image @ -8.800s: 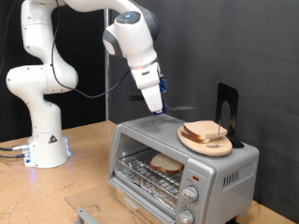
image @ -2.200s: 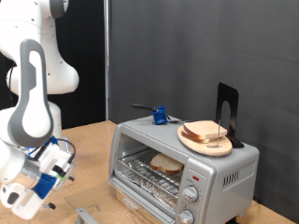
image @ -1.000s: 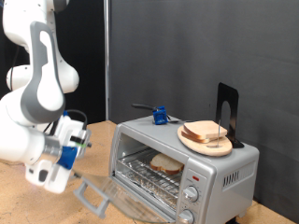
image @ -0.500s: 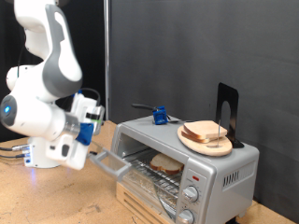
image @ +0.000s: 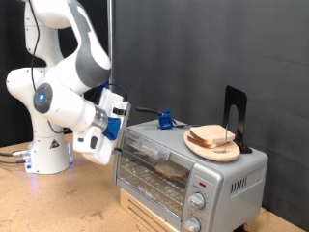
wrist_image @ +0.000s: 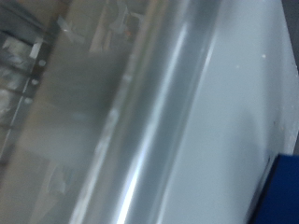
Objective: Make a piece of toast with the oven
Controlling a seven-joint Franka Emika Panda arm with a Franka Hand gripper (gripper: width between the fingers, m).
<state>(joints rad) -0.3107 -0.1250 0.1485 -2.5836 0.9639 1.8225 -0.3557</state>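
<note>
The silver-grey oven stands at the exterior view's right. Its glass door is up, almost shut. A slice of bread lies on the wire rack inside and shows dimly through the glass. Two more slices of bread lie on a round wooden plate on top of the oven. My gripper is pressed against the door's top edge at the oven's upper left corner; its fingers are mostly hidden. The wrist view shows only the door glass and the oven's metal edge, very close and blurred.
A small blue object with a dark handle lies on the oven top; a blue patch also shows in the wrist view. A black stand stands behind the plate. The robot's base is at the exterior view's left on a wooden table.
The oven door has swung up from fully open to almost shut. My arm rose with it, from low at the exterior view's left up to the oven's top corner.
</note>
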